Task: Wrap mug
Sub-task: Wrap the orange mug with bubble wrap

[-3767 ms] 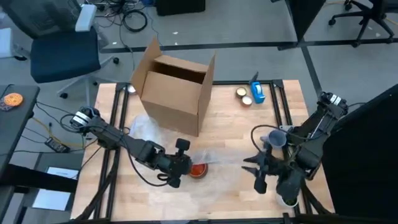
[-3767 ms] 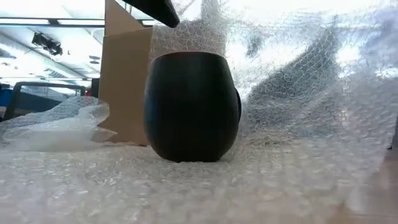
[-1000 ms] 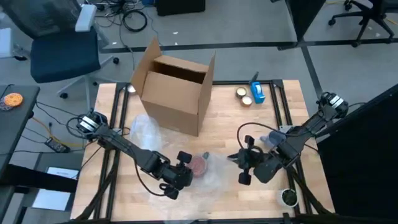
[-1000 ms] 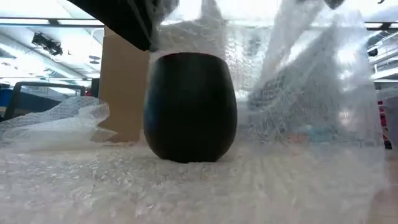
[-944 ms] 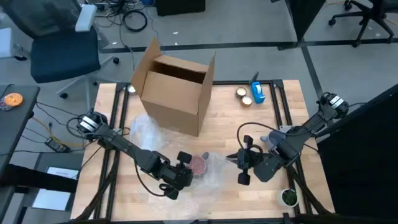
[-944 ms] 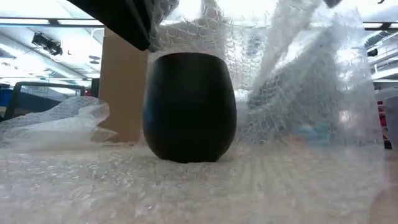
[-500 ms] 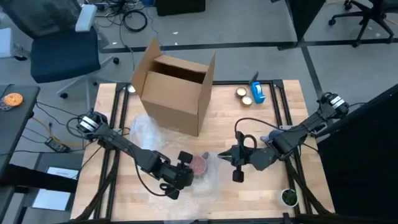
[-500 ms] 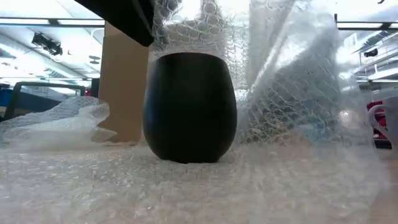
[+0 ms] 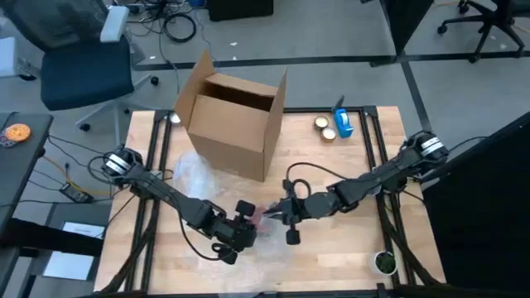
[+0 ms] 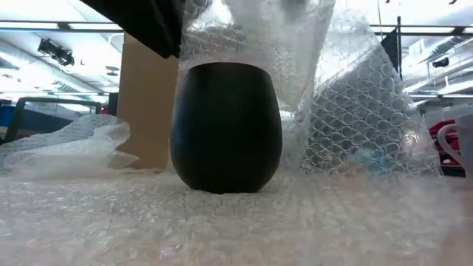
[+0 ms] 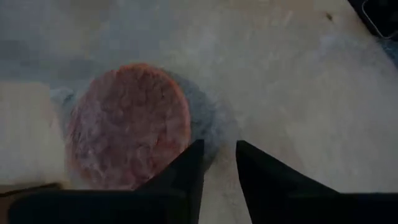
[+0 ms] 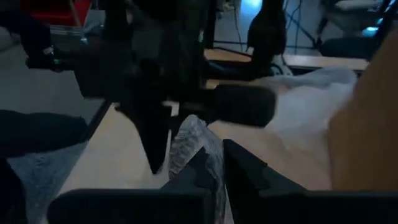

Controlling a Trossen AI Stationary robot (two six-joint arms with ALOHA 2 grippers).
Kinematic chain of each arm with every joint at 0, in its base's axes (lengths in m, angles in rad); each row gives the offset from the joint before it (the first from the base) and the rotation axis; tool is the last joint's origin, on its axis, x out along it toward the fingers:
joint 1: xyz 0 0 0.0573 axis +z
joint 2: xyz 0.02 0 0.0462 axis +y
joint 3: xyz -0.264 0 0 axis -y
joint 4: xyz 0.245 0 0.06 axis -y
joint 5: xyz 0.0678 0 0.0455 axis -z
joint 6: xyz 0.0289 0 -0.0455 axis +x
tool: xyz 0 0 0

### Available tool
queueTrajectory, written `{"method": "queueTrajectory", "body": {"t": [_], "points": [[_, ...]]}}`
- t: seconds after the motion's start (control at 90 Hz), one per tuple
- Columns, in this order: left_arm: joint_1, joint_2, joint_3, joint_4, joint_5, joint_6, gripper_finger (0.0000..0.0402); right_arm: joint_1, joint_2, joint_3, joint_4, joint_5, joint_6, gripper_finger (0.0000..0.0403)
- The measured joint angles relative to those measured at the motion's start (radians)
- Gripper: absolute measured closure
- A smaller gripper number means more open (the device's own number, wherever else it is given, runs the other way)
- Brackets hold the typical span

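right gripper [image 9: 277, 213], fingers pinched on the bubble wrap [image 10: 347, 133], just dragged it over the mug [image 10: 225, 127], left gripper [image 9: 240, 230] fingers nearly closed, empty, so first fold's almost on.

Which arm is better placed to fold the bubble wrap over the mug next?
Right, probably. The right gripper is shut on the bubble wrap, lifted beside the mug. The left gripper sits against the mug's other side, holding no wrap.

Bright ceiling glare on bubble wrap [image 10: 355, 111]; dim, blurred wrist views.
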Motion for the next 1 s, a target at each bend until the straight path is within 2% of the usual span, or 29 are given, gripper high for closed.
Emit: {"method": "queueTrajectory", "body": {"t": [0.311,0.433,0.589,0.722,1.0], "points": [[-0.010,-0.001,0.150,-0.258,-0.001,-0.081,0.0322,-0.031,0.112,0.002,0.065,0.010,-0.018,0.0403],[-0.034,-0.003,0.186,-0.306,-0.016,-0.093,0.0322,-0.032,0.137,0.002,0.065,0.011,-0.030,0.0403],[-0.051,-0.005,0.195,-0.264,-0.203,-0.072,0.0323,-0.031,0.172,0.001,0.085,0.005,-0.046,0.0403],[-0.043,-0.005,0.195,-0.201,-0.312,-0.073,0.0323,-0.031,0.190,0.001,0.100,0.004,-0.063,0.0403],[-0.037,-0.004,0.145,-0.112,-0.336,-0.073,0.0324,-0.031,0.188,0.001,0.114,0.000,-0.095,0.0403]]}}
